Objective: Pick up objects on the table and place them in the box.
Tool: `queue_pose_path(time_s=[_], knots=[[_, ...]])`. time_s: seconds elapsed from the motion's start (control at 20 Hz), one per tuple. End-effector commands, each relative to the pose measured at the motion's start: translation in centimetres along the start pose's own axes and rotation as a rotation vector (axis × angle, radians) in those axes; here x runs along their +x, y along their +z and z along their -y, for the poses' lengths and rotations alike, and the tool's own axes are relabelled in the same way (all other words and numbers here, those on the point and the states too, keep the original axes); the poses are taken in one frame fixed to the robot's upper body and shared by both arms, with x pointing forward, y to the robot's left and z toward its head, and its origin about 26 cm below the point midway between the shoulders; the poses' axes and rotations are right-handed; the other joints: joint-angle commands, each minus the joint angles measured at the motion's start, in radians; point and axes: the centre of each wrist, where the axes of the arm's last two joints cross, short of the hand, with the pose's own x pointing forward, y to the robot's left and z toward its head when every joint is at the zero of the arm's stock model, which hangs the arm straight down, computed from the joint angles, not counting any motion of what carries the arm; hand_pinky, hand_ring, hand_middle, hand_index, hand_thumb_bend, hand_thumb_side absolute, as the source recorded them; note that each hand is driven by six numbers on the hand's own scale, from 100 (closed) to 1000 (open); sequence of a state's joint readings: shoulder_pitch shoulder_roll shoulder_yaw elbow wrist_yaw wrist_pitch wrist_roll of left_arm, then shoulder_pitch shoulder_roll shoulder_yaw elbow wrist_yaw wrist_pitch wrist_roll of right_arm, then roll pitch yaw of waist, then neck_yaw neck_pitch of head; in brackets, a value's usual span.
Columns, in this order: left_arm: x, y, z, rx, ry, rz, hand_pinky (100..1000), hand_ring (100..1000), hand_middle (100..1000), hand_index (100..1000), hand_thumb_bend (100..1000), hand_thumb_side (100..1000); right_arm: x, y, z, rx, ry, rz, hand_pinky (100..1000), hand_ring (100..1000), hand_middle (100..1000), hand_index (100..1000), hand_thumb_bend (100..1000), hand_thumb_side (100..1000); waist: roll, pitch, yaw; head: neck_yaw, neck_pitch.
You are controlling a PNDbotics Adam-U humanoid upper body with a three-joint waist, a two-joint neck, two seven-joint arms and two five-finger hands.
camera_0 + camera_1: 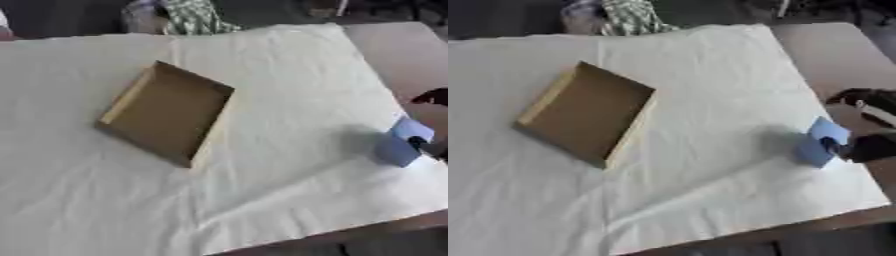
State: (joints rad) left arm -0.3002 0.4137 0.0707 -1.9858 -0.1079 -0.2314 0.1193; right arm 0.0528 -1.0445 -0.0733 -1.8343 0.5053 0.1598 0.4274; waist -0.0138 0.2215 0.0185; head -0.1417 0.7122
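Blue and boxy, the little block (822,141) sits near the right edge of the white cloth (702,125), well apart from the brown cardboard box (584,114), which looks empty. The right hand (866,140) has its dark fingers open at the block's right side. The block looks light and stiff, so holding its flat sides should work. The left hand does not show
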Motion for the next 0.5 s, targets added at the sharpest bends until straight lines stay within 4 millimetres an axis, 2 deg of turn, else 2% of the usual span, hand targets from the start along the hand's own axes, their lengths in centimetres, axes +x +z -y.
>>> queue_pose_path(time_s=[0.05, 0.5], knots=[[0.53, -0.63, -0.63, -0.012, -0.02, 0.029, 601, 670, 538, 700, 387, 634, -0.49, 0.24, 1.24, -0.019, 0.022, -0.006, 927, 941, 935, 964, 233, 453, -0.001, -0.012, -0.002, -0.002, 0.006], [0.51, -0.57, -0.59, -0.013, -0.018, 0.025, 601, 672, 538, 699, 385, 637, -0.75, 0.15, 1.11, -0.017, 0.005, 0.007, 925, 936, 932, 962, 218, 468, -0.001, -0.01, -0.002, -0.003, 0.01]])
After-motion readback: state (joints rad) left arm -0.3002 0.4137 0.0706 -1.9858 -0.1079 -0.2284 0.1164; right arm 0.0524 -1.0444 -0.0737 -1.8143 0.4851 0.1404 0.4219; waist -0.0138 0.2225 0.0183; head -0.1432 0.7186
